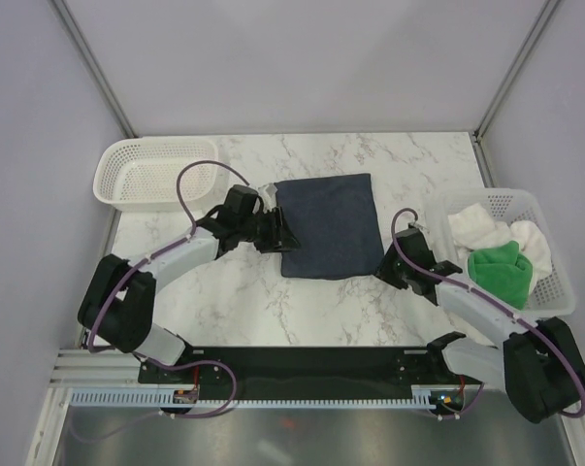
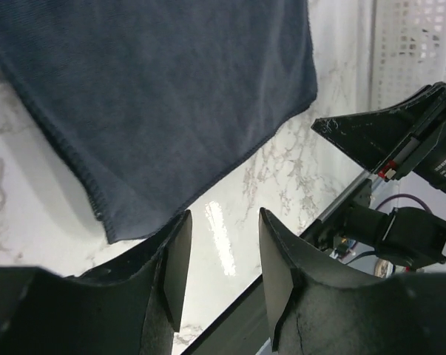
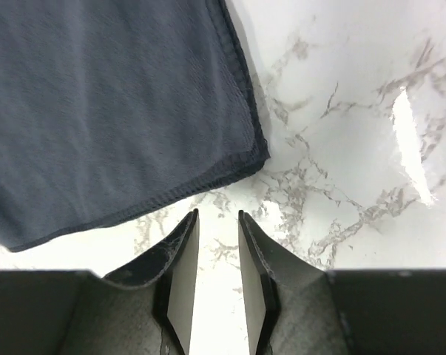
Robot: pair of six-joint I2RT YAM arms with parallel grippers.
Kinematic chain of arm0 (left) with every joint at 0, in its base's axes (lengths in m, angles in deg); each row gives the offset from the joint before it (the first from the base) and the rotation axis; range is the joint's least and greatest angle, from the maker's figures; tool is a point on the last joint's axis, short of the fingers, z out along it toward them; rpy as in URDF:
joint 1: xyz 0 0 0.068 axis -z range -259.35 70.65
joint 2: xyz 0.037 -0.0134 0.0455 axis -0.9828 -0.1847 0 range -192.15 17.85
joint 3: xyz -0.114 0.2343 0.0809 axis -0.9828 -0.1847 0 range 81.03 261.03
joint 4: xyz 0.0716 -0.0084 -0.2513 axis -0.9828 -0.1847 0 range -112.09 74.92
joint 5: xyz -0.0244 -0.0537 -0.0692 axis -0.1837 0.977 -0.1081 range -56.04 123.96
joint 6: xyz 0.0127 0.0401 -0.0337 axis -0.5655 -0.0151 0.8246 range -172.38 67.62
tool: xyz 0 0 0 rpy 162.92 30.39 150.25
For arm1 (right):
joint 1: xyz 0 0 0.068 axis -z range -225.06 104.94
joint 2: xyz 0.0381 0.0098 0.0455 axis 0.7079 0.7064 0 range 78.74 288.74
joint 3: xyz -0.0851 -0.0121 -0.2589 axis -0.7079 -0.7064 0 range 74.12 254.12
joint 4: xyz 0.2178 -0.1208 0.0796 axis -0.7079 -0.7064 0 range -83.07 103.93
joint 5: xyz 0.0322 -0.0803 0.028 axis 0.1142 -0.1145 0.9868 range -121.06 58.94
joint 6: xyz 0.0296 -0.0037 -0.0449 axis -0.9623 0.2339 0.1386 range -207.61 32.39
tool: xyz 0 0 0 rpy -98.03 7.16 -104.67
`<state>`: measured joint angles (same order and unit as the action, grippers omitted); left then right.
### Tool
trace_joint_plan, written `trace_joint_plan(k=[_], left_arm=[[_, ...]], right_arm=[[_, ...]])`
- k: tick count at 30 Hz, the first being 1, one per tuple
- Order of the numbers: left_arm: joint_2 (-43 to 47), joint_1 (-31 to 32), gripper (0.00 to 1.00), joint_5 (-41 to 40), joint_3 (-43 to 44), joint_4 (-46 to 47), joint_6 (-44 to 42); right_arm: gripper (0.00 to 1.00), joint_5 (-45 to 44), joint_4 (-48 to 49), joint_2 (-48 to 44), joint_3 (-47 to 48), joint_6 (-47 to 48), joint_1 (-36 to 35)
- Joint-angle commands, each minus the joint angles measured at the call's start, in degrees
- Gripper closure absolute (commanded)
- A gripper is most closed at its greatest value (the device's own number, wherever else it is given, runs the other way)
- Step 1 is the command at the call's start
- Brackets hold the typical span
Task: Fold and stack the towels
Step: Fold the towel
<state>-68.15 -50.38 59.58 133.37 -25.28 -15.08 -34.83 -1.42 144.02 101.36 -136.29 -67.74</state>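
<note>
- Left end effector point(image 2: 221, 248): black fingers apart with nothing between them, over bare white marble-patterned bench point(image 1: 253, 301) just beside the near left corner of the dark navy blue cloth towel point(image 1: 329, 225).
- Right end effector point(image 3: 217, 248): fingers narrowly apart and empty, over bare bench just off the towel's near right corner, whose stitched hem curls slightly.
- Navy towel: lies flat as a rectangle at mid-bench between the two end effectors, with open marble along its near and far edges.
- White plastic mesh basket point(image 1: 510, 196), at the right edge: holds the bright green towel point(image 1: 501, 267) and the fluffy white towel point(image 1: 481, 228), both crumpled.
- Second white mesh basket point(image 1: 113, 175): far left corner, well apart from the navy towel.
</note>
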Motion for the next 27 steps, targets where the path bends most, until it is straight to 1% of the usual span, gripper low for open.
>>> trace_joint_plan(k=[1,2,5,6,9,10,13,16,19,21,22,23,24,25,26,27], left_arm=[[-1.1,1.9,0.52,4.2,-0.6,9.9,3.0],[-2.2,2.8,0.52,3.3,-1.4,9.9,3.3],[-5.8,3.1,0.51,1.6,-4.4,11.9,5.9],[-6.5,3.1,0.51,1.2,-5.1,12.1,6.8],[-8.2,3.1,0.51,-1.9,-6.8,10.6,7.7],[-8.6,3.1,0.51,-4.9,-6.8,5.9,7.8],[-8.4,3.0,0.53,-10.0,-6.5,0.4,7.4],[-5.1,3.0,0.52,-13.1,-7.0,-1.8,7.5],[-1.6,2.9,0.51,-13.7,-6.1,-4.3,7.6],[-0.3,2.3,0.47,-11.1,-3.8,-4.5,6.9],[0.4,1.8,0.45,-8.3,-2.5,-4.5,6.4],[0.7,1.4,0.41,-6.7,0.9,-4.5,5.4],[0.5,0.7,0.38,-5.2,2.9,-4.6,2.6],[0.1,-0.7,0.36,-3.6,5.2,-5.4,1.0],[-1.9,-1.7,0.35,-3.2,10.5,-7.0,-2.7],[-3.3,-2.6,0.35,-3.2,13.2,-8.1,-4.4]], right_arm=[[0.65,-4.0,-1.7,-3.8,5.0,0.9,-0.3],[0.69,-4.0,-0.6,-3.0,5.9,2.7,-0.2],[0.78,-3.3,2.3,4.7,9.6,6.6,0.5],[0.79,-3.3,3.7,8.8,10.7,7.4,1.1],[0.82,-3.0,5.7,14.2,10.8,8.7,2.4],[0.82,-3.4,5.7,14.6,10.5,8.6,2.5],[0.84,-2.7,6.7,13.3,6.5,6.9,2.5],[0.85,-2.0,7.0,9.2,1.0,3.8,2.1],[0.85,-2.1,6.3,4.0,-3.2,1.4,2.0],[0.84,-1.8,4.6,0.6,-3.0,0.9,2.0],[0.81,-1.5,3.6,-0.4,-2.0,1.0,2.0],[0.79,-1.4,2.6,-1.2,-0.6,1.9,2.0],[0.76,-1.3,0.9,-1.8,3.1,3.0,2.0],[0.67,-0.9,0.3,-1.6,5.5,4.1,2.1],[0.63,-1.0,-0.5,0.4,10.8,6.7,2.7],[0.56,-1.0,-1.1,1.9,13.3,8.2,3.2]])
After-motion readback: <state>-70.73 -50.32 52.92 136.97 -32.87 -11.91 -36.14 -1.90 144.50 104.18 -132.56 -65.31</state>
